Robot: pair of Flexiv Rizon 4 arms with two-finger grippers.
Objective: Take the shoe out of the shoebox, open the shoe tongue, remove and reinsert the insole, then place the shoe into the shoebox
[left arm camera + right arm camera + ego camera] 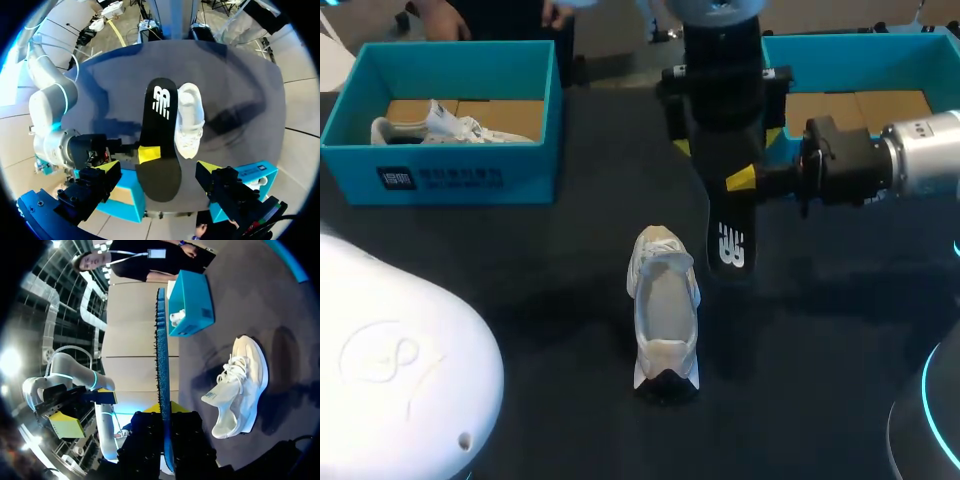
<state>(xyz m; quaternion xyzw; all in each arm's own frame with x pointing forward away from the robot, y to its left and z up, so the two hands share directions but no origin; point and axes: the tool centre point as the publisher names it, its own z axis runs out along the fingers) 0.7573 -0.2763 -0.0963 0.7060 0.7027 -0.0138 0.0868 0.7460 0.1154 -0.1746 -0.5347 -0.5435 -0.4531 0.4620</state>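
Two teal shoeboxes stand at the far edge of the dark table [520,280]: the left shoebox [460,175] with a white shoe [440,128] lying in it, and the right shoebox [840,60] behind the arms. Between them and nearer, a second white shoe [665,305] stands upright on the table's middle, its laced end pointing far. Just right of it and above the table, the black insole [728,240] hangs lengthwise in the air, clear of the shoe. The right gripper [745,180] comes in from the right and is clamped on the insole's edge about midway along it; in its wrist view the insole stands edge-on between the fingers. The left gripper [160,167] hangs over the insole's far end, its fingers spread wide to either side, touching nothing.
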